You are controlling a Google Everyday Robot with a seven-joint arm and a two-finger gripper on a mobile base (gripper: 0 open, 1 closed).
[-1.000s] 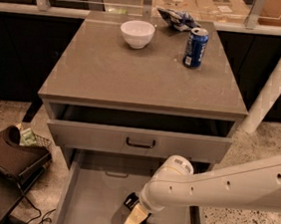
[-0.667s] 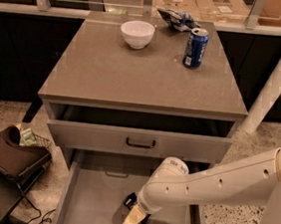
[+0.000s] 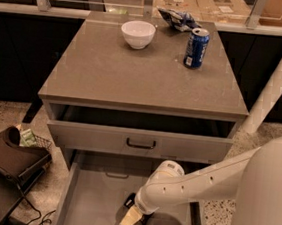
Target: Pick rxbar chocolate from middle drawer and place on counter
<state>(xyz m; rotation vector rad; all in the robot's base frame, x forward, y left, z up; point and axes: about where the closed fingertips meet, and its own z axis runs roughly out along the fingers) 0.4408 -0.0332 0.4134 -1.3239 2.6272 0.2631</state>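
Note:
The middle drawer point(image 3: 93, 205) is pulled out at the bottom of the view, showing its plain grey floor. My gripper point(image 3: 131, 217) reaches down into it from the right, low over the floor near the drawer's middle. A small black shape point(image 3: 129, 200) lies right at the gripper's far side, mostly hidden by it; it looks like the rxbar chocolate, but I cannot tell whether it is held. The grey-brown counter point(image 3: 109, 76) is the top of the cabinet above.
On the counter stand a white bowl point(image 3: 137, 33), a blue soda can point(image 3: 196, 48) and a blue-and-silver snack bag point(image 3: 177, 19) at the back. The upper drawer point(image 3: 93, 137) is slightly open above the middle one. A dark bag point(image 3: 8, 156) lies on the floor at the left.
The arm's upper part has swung nearer and now fills the lower right. The gripper stays at almost the same spot in the drawer, beside the black shape.

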